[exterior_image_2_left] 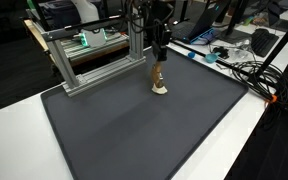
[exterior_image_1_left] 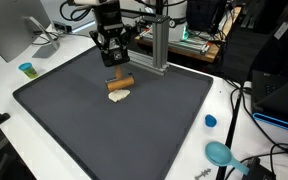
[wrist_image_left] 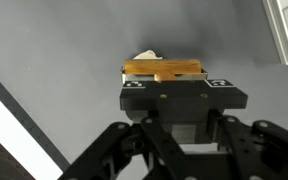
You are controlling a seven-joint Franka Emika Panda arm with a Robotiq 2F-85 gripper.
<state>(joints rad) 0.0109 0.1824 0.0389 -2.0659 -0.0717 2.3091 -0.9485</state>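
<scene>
In an exterior view the black hand (exterior_image_1_left: 113, 64) hangs over the far part of a dark mat (exterior_image_1_left: 74, 130) that covers most of the white worktop (exterior_image_1_left: 6, 88). Right under it hangs a short brown wooden piece (exterior_image_1_left: 120, 82), and a cream lump (exterior_image_1_left: 118, 95) sits touching its near side. From here the fingertips seem closed on the wood's stem. An aluminium frame (exterior_image_1_left: 159, 40) stands just behind the hand, a small cup (exterior_image_1_left: 26, 69) sits off the mat's far corner, and a blue cap (exterior_image_1_left: 210, 121) and a teal scoop (exterior_image_1_left: 221, 153) rest on the bare worktop at the opposite side. In an exterior view from another side the hand (exterior_image_2_left: 158, 57) points straight down, and the wooden piece (exterior_image_2_left: 158, 74) appears directly beneath its tips with the cream lump (exterior_image_2_left: 160, 89) at its foot on the mat (exterior_image_2_left: 134, 140). The aluminium frame (exterior_image_2_left: 94, 60) runs along the mat's far edge, and cables (exterior_image_2_left: 249, 70) lie on the worktop (exterior_image_2_left: 269, 135). In the wrist view the hand (wrist_image_left: 177, 84) fills the lower half, and the wooden piece (wrist_image_left: 164, 69) shows as a bar with a short stem that reaches toward the hand. The cream lump (wrist_image_left: 146, 56) peeks out beyond it. The fingers are closed on the stem and grip the wood.
</scene>
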